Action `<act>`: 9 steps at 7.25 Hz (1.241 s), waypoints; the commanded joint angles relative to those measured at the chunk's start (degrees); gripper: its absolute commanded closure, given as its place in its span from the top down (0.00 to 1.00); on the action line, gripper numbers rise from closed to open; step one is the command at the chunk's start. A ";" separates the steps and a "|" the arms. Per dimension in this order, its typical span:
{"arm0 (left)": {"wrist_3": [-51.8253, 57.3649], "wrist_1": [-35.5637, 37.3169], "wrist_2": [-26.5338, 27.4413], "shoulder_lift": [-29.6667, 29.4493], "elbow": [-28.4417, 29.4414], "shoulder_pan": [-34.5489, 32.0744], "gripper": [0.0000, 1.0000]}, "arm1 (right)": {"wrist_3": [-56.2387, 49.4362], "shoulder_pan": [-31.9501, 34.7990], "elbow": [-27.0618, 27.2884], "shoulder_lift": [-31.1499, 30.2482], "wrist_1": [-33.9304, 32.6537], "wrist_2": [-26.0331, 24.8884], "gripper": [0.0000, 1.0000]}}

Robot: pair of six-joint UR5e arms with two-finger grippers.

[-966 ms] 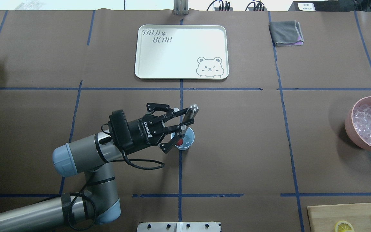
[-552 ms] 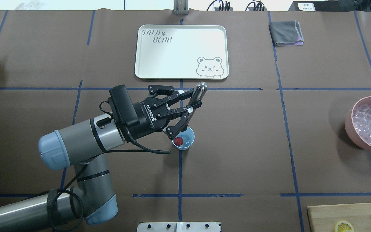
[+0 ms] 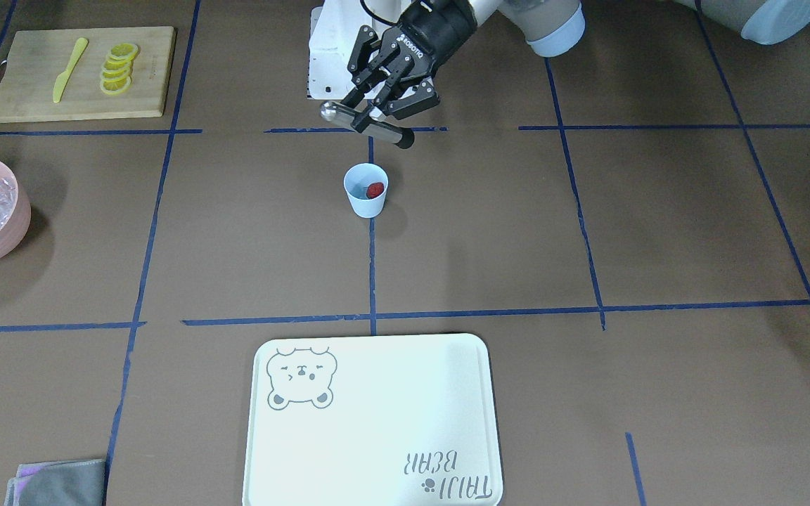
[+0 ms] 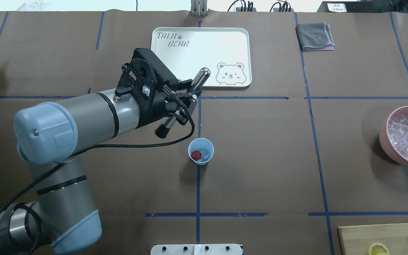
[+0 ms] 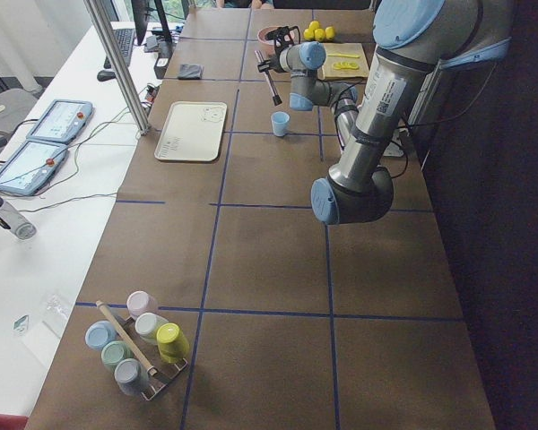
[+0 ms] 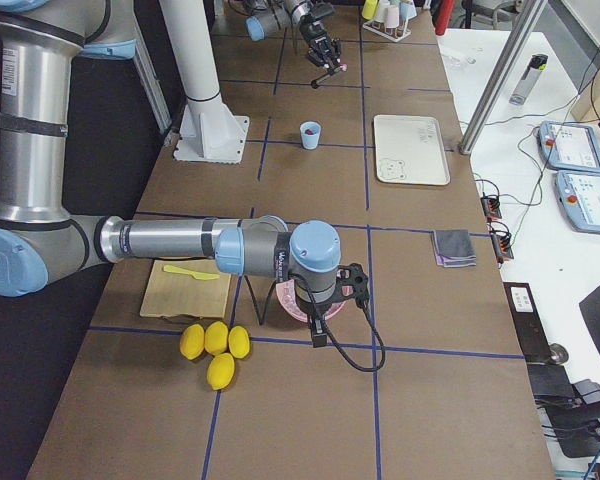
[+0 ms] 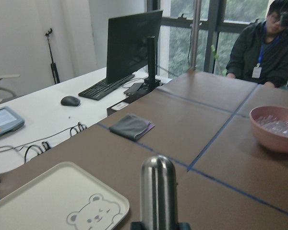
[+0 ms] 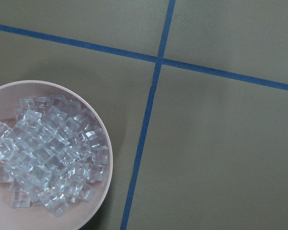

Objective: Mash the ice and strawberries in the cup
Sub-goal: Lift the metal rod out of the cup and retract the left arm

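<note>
Holding a metal muddler (image 4: pixel 199 77) up in the air, the left gripper (image 3: pixel 377 116) has its two fingers pressed on the middle of the stick, one on each side. The muddler is tilted steeply, with its shiny round end pointing away from the robot and its dark end pointing back and down. The little blue cup (image 3: pixel 365 205) stands on the table below the muddler, close to the dark end, and nothing touches it. Inside the cup sits the red strawberry (image 3: pixel 375 189), and next to it there is some clear ice (image 4: pixel 207 152). The berry looks whole and round, and the ice looks like cubes, so I think little or no mashing shows. The food is in the cup, so that part is done. What is left is to carry the muddler away from the cup and put it down. The right gripper (image 6: pixel 318 330) hangs far off to the side of the muddler, over the pink bowl (image 4: pixel 384 136) full of ice cubes (image 8: pixel 43 158). Its fingers are apart.
</note>
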 commanded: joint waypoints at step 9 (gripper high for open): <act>-2.21 31.06 -28.00 33.05 -0.20 -32.90 0.08 | 0.00 0.00 -0.06 -0.08 0.00 0.02 0.99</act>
